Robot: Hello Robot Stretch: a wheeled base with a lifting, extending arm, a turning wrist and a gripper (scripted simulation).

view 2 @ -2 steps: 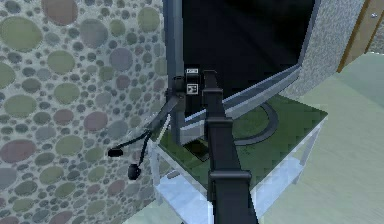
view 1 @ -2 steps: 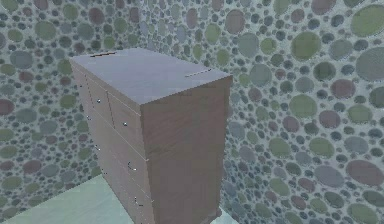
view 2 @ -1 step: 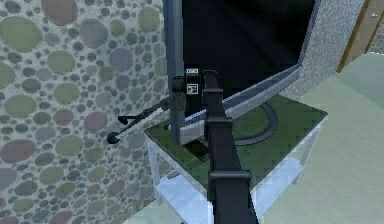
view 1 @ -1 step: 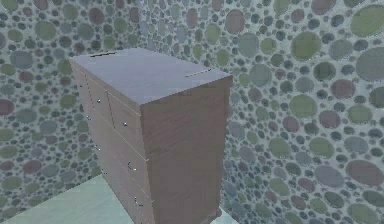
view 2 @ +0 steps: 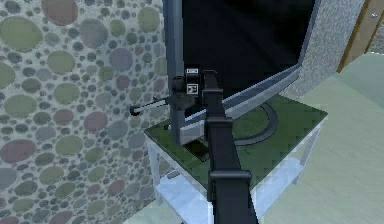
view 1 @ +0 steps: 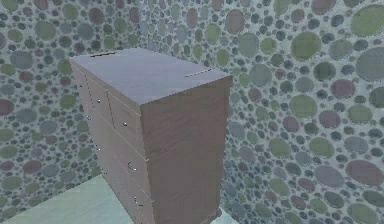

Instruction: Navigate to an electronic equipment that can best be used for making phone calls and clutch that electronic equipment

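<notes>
Gripper [view 2: 146, 104] sits in front of the TV's left edge, holding nothing. Thin flat sliver [view 1: 200, 75] on the dresser [view 1: 180, 150] top's right edge, phone maybe, can't tell.

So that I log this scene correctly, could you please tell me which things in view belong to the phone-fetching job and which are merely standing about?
Belongs to the job:
- gripper, holding nothing
- thin flat thing on top of the dresser: possibly the phone, too small to tell

Just standing about:
- dresser
- television
- small table under the television
</notes>
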